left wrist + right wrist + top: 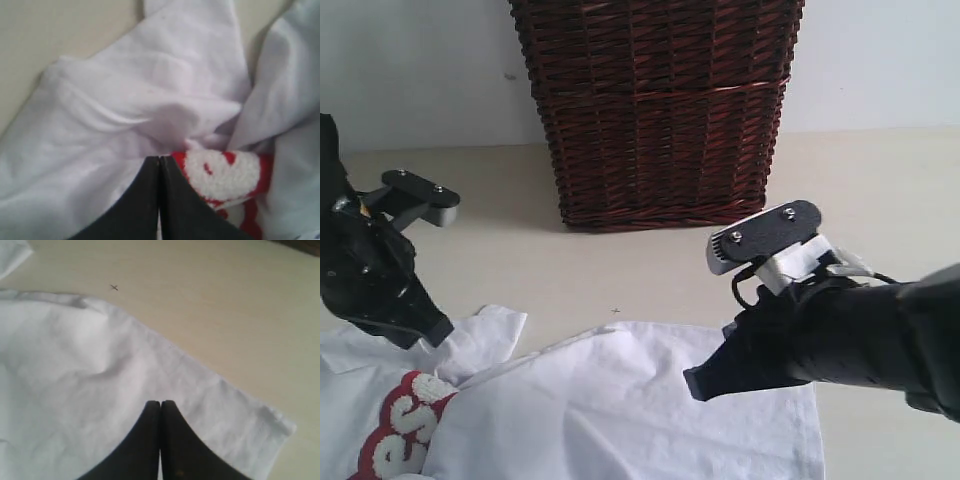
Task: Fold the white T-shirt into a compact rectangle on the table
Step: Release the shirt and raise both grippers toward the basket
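Observation:
The white T-shirt lies crumpled on the table at the near edge of the exterior view. Its fuzzy white, red-outlined lettering shows at the lower left. My left gripper hangs over the bunched sleeve area, jaws shut with no cloth seen between them. In the left wrist view the gripper sits just above the folds of the shirt, beside the lettering. My right gripper is shut over the shirt's flat right part; its tips are close to the hem edge.
A tall dark brown wicker basket stands at the back middle of the table. Bare table stretches beyond the shirt toward the basket and to the right. A tiny dark mark lies on the surface near the shirt's edge.

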Controlling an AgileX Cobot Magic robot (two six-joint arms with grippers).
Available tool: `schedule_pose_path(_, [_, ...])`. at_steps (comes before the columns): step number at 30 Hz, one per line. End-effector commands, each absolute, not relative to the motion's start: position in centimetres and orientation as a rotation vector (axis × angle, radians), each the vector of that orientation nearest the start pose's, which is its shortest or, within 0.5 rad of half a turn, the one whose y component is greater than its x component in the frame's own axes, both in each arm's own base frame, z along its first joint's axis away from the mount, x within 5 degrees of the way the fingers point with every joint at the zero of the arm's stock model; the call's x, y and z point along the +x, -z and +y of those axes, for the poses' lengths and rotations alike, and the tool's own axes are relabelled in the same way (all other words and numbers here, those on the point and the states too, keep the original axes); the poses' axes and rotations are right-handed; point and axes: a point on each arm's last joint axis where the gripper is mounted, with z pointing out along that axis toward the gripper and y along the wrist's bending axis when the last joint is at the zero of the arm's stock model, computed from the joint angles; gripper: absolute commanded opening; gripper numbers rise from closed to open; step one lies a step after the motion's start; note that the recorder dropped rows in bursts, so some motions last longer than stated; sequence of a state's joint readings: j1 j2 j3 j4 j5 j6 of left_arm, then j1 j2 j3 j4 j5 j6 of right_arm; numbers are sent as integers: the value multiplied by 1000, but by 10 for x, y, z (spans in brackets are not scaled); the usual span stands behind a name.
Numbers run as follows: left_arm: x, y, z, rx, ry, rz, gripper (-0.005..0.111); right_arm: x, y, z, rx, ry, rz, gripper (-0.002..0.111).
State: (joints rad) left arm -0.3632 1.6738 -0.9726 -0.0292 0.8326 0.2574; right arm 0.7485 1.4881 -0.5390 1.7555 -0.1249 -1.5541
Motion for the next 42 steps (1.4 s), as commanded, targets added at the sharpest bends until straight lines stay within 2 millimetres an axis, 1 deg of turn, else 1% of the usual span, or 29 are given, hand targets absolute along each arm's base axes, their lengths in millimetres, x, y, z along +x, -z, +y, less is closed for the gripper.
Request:
schedule_pose_path(1, [293, -167, -125, 986, 243, 2871, 0, 210, -139, 180, -700, -473, 2459, 0])
schedule_pose_path(2, [299, -162, -128, 989, 248, 2878, 0, 209, -134, 183, -751, -499, 2462, 0])
schedule_pose_path(3, [306, -157, -130, 990, 244, 2877, 0, 210, -131, 184, -787, -487, 2464, 0])
schedule_pose_path(6, [326, -145, -137, 969, 235, 2856, 0, 214, -125, 181, -794, -395, 2475, 0])
schedule_pose_path(8, [335, -136, -140, 948, 231, 2858, 0, 217, -125, 177, -775, -338, 2474, 0])
schedule_pose_path(11, [343, -118, -141, 1015, 195, 2920, 0, 218, -125, 176, -781, -314, 2469, 0])
schedule_pose_path(13, [348, -106, -137, 1061, 104, 3005, 0, 218, -125, 177, -798, -313, 2461, 0])
schedule_pose_path(14, [351, -101, -134, 1060, 26, 3039, 0, 218, -126, 177, -801, -312, 2459, 0])
schedule_pose_path(17, [365, -95, -127, 1047, -163, 3047, 0, 219, -126, 177, -802, -313, 2455, 0])
schedule_pose_path(19, [372, -98, -128, 1052, -183, 3011, 0, 219, -126, 177, -802, -313, 2455, 0])
schedule_pose_path(23, [390, -110, -135, 1014, -170, 2891, 0, 218, -126, 178, -814, -321, 2452, 0])
schedule_pose_path(26, [405, -120, -134, 943, -167, 2816, 0, 218, -126, 178, -837, -316, 2444, 0])
schedule_pose_path(29, [421, -124, -124, 849, -164, 2803, 0, 217, -126, 180, -846, -335, 2443, 0])
schedule_pose_path(32, [432, -122, -113, 799, -171, 2820, 0, 217, -126, 180, -851, -337, 2442, 0])
schedule_pose_path(35, [439, -120, -106, 776, -174, 2836, 0, 217, -126, 180, -862, -333, 2438, 0])
schedule_pose_path(37, [438, -129, -105, 815, -166, 2846, 0, 217, -126, 180, -877, -329, 2432, 0])
schedule_pose_path(38, [432, -141, -109, 932, -83, 2849, 0, 218, -127, 180, -874, -323, 2430, 0])
schedule_pose_path(39, [428, -149, -114, 987, 13, 2846, 0, 220, -128, 179, -865, -302, 2425, 0])
schedule_pose_path(40, [422, -164, -124, 984, 228, 2832, 0, 231, -135, 179, -820, -219, 2390, 0])
schedule_pose_path(41, [420, -169, -128, 954, 300, 2823, 0, 240, -142, 180, -782, -174, 2360, 0])
schedule_pose_path(42, [416, -176, -133, 917, 410, 2835, 0, 259, -157, 179, -691, -126, 2317, 0])
